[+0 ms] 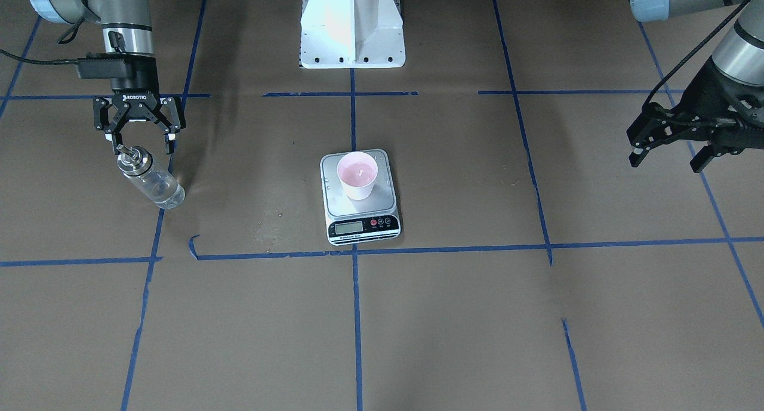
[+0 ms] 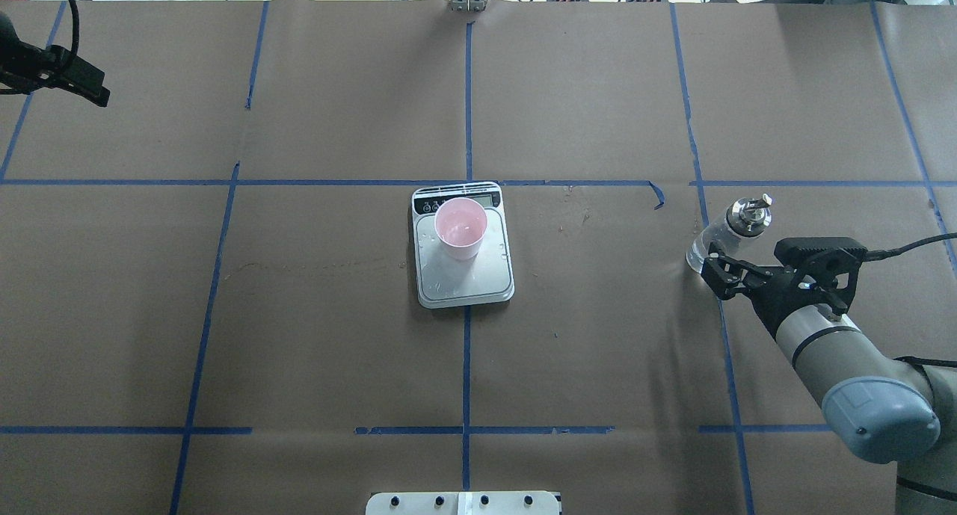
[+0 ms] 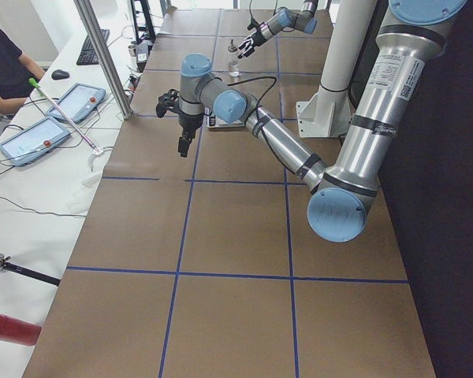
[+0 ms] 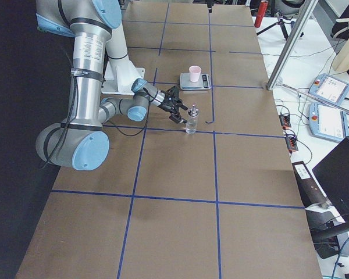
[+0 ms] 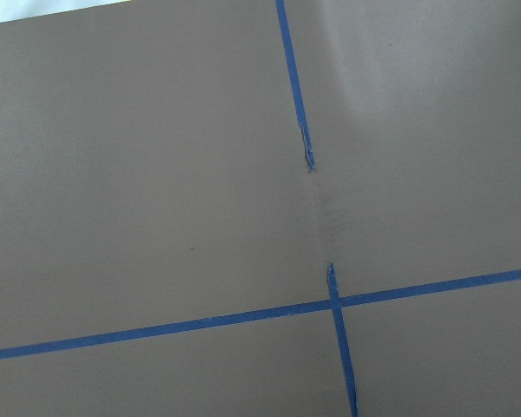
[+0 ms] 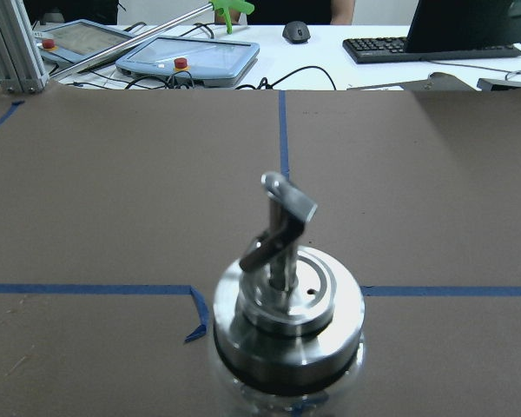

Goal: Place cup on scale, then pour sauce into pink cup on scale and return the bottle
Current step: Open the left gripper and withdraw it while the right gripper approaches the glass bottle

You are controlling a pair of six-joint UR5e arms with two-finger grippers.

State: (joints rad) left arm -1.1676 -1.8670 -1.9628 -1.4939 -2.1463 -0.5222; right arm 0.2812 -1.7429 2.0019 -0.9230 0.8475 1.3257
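The pink cup [image 1: 357, 175] stands upright on the silver scale [image 1: 382, 201] at the table's middle; both also show in the overhead view, cup [image 2: 461, 227] on scale [image 2: 463, 279]. The clear glass bottle [image 1: 152, 183] with its silver spout cap [image 6: 286, 304] stands upright on the table on my right side, apart from the scale. My right gripper [image 1: 144, 144] is open and empty, just behind and above the bottle's cap, not touching it. My left gripper [image 1: 667, 159] is open and empty, raised far out on the left side. A little clear liquid sits in the bottle's bottom.
The white robot base plate [image 1: 352, 35] is at the table's near middle edge. Blue tape lines [image 1: 453, 247] grid the brown table cover. An aluminium post [image 4: 288, 43] and operators' tablets [image 4: 331, 88] stand beyond the far edge.
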